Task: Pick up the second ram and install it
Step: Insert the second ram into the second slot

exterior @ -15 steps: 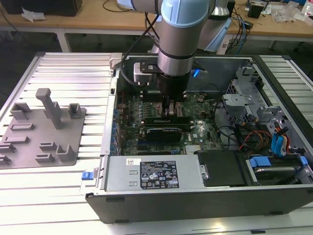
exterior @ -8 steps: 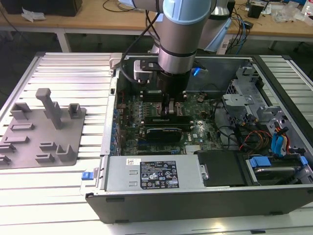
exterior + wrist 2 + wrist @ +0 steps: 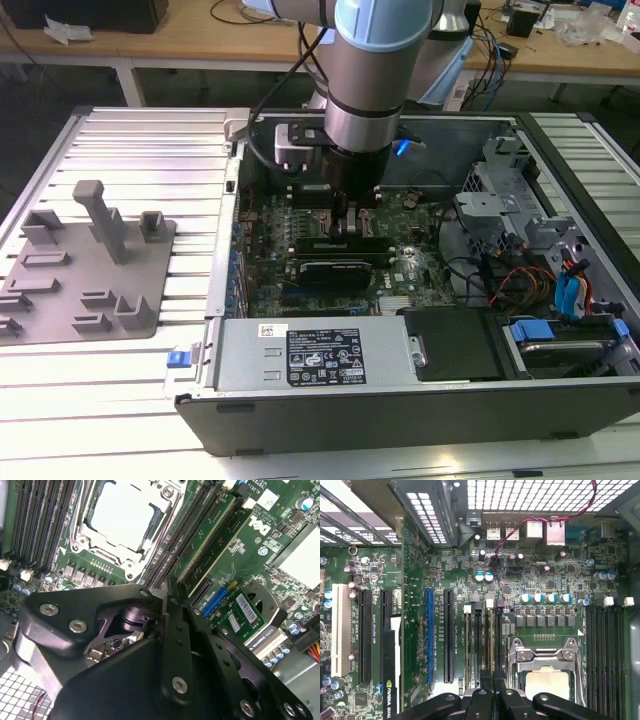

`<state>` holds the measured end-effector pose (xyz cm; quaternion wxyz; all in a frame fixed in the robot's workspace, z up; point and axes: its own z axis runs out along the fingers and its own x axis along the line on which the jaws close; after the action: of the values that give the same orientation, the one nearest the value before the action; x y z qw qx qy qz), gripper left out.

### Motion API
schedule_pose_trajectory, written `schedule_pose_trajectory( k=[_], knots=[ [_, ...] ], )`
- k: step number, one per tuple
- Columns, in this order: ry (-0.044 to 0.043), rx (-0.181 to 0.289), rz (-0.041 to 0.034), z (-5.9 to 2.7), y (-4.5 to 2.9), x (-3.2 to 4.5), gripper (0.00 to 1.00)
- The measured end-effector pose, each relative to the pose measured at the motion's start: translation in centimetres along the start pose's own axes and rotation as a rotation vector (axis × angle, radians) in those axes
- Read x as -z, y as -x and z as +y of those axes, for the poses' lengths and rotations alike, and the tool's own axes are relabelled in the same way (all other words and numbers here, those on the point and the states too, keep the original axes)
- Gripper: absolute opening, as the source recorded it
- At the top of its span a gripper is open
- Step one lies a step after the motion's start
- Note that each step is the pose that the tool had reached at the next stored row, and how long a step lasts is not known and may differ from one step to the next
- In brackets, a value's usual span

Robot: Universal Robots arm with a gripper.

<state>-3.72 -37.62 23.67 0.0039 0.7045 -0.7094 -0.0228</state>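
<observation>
Inside an open computer case lying on a ribbed metal table, a robot arm reaches straight down onto the green main board. Places below are given relative to the processor socket, a silver metal frame near the middle of the board.

The gripper sits low over the row of long memory slots just beside the socket. In both wrist views its two black fingers are drawn narrow, tips almost meeting, and they appear to be pinching the top edge of the second ram stick. That stick stands upright in a slot next to the socket, running lengthwise along it, with a white latch at its far end. Another stick stands in a slot a little farther from the socket, parallel to the first.

Beyond the memory slots, away from the socket, are long black and blue card slots. In the exterior view a black expansion card lies across the board near the gripper, and a grey holder tray rests on the table well apart from the case, on the exterior view's left
</observation>
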Motion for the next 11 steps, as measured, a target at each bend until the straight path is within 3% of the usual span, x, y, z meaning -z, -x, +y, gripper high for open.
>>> schedule_pose_trajectory(
  k=[11],
  knots=[
    [0.0001,0.0,-0.0022,-0.12,-0.02,-0.71,0.09]
  ],
)
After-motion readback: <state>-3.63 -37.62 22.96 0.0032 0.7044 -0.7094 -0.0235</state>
